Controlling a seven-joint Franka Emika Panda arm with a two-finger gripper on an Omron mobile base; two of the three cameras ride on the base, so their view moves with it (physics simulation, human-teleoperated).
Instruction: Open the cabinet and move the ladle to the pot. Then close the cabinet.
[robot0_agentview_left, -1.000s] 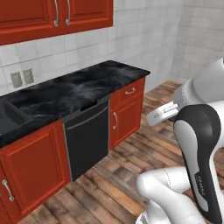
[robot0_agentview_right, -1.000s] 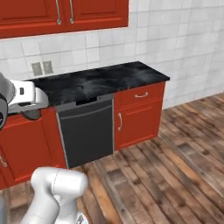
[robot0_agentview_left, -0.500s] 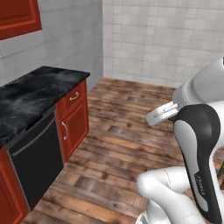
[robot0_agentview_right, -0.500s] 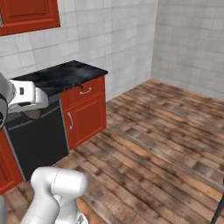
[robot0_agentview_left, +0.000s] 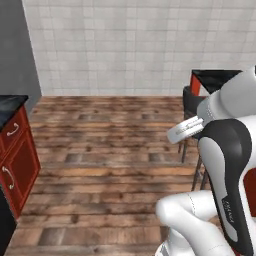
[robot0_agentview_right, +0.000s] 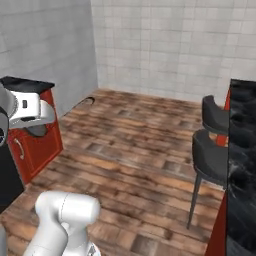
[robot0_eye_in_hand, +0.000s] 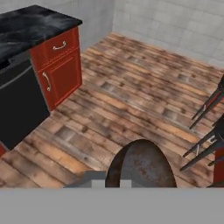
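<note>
In the hand view a rounded bowl (robot0_eye_in_hand: 140, 165), mottled brown-grey with a dark rim, rises close to the camera where the fingertips sit. It reads as the ladle's bowl, held close in. My gripper's fingers show at the bottom, gripping its near part. The arm stays folded near the base, with its white wrist (robot0_agentview_right: 29, 111) at the left of the right base view and a pale end piece (robot0_agentview_left: 185, 131) in the left base view. The cabinet and the pot are out of view.
Low red drawers (robot0_eye_in_hand: 59, 65) and a black dishwasher front (robot0_eye_in_hand: 19, 105) under a dark counter stand at the left (robot0_agentview_left: 15, 155). Two dark stools (robot0_agentview_right: 215, 145) stand by a second dark counter (robot0_agentview_right: 242, 165) at the right. Wooden floor (robot0_agentview_left: 110, 150) lies between, with tiled walls behind.
The whole picture has swung: the base has turned right. The counter and dishwasher slid off to the left, and the stools and second counter came in. The arm's pose looks the same.
</note>
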